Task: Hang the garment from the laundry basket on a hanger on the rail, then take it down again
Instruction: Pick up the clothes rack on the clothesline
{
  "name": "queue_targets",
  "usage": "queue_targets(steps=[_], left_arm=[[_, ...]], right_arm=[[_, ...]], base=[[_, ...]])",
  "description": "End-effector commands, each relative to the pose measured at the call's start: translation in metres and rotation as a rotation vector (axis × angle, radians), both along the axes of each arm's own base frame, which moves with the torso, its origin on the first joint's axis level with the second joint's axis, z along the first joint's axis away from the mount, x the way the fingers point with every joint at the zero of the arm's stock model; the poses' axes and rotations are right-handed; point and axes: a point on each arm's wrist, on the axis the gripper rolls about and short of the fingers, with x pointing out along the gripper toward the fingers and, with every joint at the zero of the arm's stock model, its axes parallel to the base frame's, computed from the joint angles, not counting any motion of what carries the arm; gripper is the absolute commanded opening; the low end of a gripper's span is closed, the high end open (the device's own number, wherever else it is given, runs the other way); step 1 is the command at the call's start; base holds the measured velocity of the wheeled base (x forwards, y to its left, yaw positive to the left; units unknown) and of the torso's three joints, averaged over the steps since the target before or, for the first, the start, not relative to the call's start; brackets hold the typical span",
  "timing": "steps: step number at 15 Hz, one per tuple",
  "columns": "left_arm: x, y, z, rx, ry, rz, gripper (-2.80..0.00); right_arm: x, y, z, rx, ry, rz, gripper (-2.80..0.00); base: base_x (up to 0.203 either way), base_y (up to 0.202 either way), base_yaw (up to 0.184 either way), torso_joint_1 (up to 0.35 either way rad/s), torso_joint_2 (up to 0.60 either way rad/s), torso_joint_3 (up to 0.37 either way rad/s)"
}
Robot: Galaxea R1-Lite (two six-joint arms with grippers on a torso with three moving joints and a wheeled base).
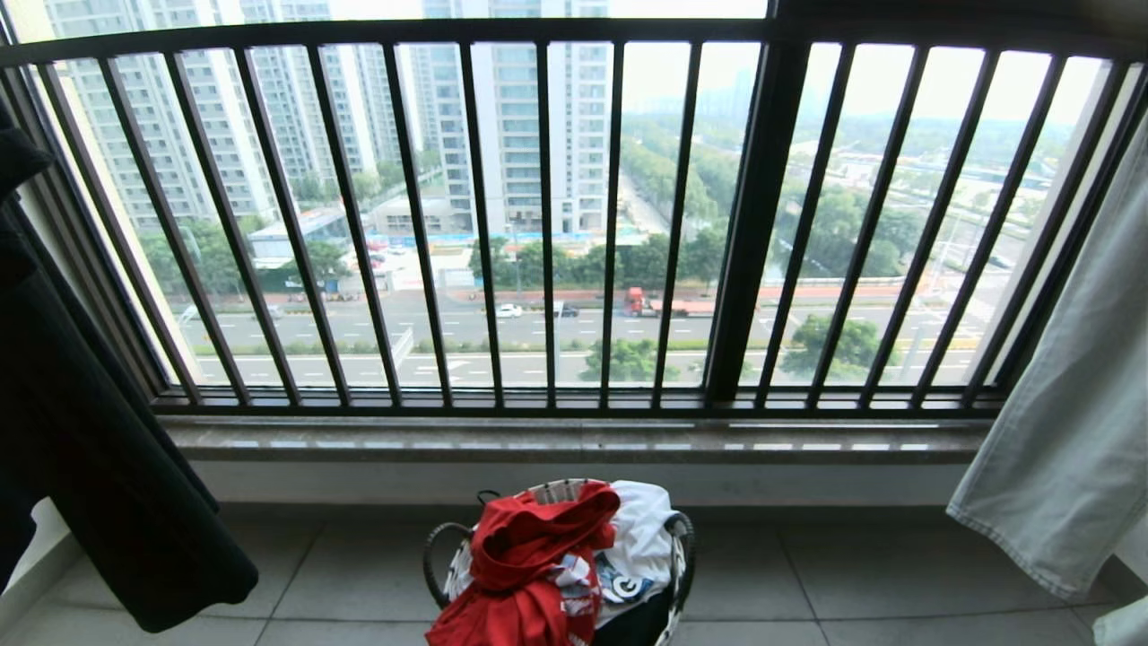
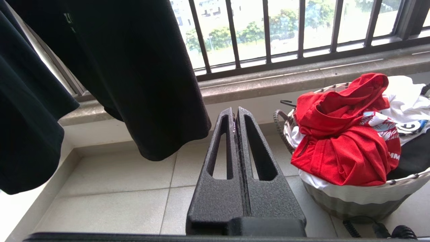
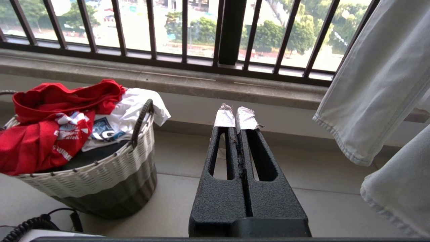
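Dark window railing with vertical bars (image 1: pixel 547 224) filling most of the head view, grey stone sill under it. Hanging black trousers at 9 o'clock, pale grey denim-like cloth (image 1: pixel 1067 404) at 3 o'clock. Small round woven laundry basket, white with a dark pattern and black loop handles (image 1: pixel 683 547), sitting on the tiled floor at 6 o'clock, heaped full. Red short-sleeved T-shirt with printed lettering (image 1: pixel 529 565) crumpled on top, spilling over the near rim, lying right against a white printed garment (image 1: pixel 641 529). Left gripper (image 2: pixel 236 112) and right gripper (image 3: pixel 235 117) both pinched fully closed, empty, parked low either side of the basket. No hanger or rail in sight. Biggest risk, probably: grabbing red and white together since they overlap, or tipping the light basket on the pull.
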Motion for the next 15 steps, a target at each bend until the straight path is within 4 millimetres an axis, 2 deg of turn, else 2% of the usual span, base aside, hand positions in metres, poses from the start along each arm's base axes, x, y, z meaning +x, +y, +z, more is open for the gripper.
queue_targets(steps=[1,8,15], left_arm=[[0.0001,0.0,-0.0004,0.001,0.002,0.0,-2.8],[0.0001,0.0,-0.0004,0.001,0.003,0.0,-2.8],[0.0001,0.0,-0.0004,0.001,0.002,0.0,-2.8]], right_arm=[[0.0,0.0,-0.0002,-0.001,0.001,0.001,-2.8],[0.0001,0.0,-0.0001,-0.001,0.003,0.002,-2.8],[0.0001,0.0,-0.0001,-0.001,0.003,0.0,-2.8]], base=[[0.0,0.0,0.0,0.027,-0.09,-0.333],[0.0,0.0,0.0,0.1,-0.49,-0.337],[0.0,0.0,0.0,0.166,-0.47,-0.31]])
